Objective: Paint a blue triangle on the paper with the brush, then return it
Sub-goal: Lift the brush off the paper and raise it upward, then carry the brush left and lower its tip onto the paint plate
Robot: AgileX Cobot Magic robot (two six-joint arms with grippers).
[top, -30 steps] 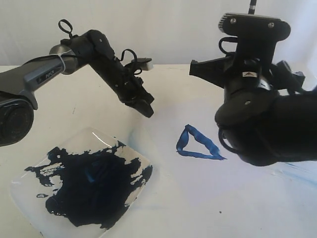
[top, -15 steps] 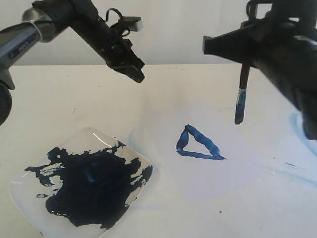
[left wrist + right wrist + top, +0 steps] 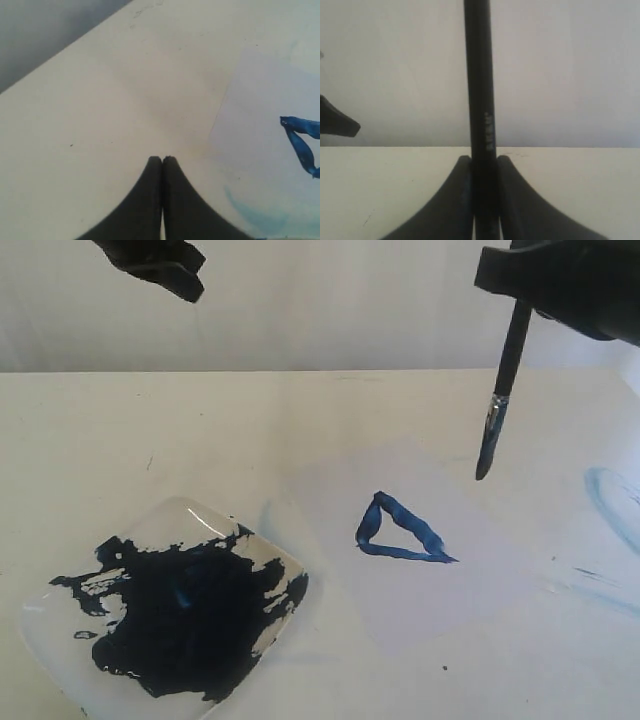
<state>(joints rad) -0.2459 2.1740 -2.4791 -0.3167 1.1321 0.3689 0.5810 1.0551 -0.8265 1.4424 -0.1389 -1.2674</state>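
The blue triangle [image 3: 398, 532] lies on the pale paper [image 3: 450, 590] at mid-table; one corner of the blue triangle [image 3: 301, 142] shows on the paper [image 3: 260, 125] in the left wrist view. The brush [image 3: 501, 400] hangs tip-down above and right of the triangle, clear of the sheet, its bristles stained blue. My right gripper [image 3: 483, 159] is shut on the brush's black handle [image 3: 479, 75]; in the exterior view only its dark body [image 3: 570, 275] shows at the top right. My left gripper [image 3: 162, 159] is shut and empty, raised high at the top left [image 3: 185, 288].
A clear square plastic plate [image 3: 60, 630] holding a big dark navy paint puddle [image 3: 180, 615] sits at the front left. Faint light-blue smears [image 3: 610, 500] mark the table at the right edge. A pale wall stands behind the table.
Both arms have risen and drawn back. The left gripper went up and left, almost out of the exterior view. The right lifted the brush off the paper, slightly rightward.
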